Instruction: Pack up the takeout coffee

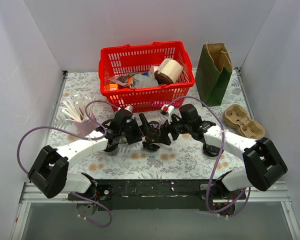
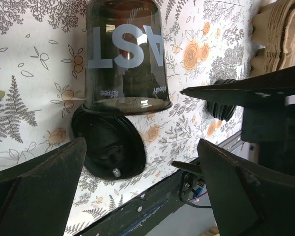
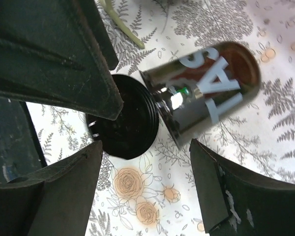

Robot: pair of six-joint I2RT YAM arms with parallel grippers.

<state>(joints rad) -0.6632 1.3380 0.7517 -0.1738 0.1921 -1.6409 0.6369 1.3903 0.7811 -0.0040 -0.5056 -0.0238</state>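
Cup (image 2: 125,54): large white "AST"; small "free" near rim.

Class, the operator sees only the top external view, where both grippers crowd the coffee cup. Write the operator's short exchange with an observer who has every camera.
Operator: Is the lid on the cup?
Observer: No. In the left wrist view the black lid lies flat on the table, by the mouth of the cup, which seems to lie on its side.
Operator: Is either gripper holding anything?
Observer: No. The wrist views show the left gripper and right gripper both open, gripping nothing.
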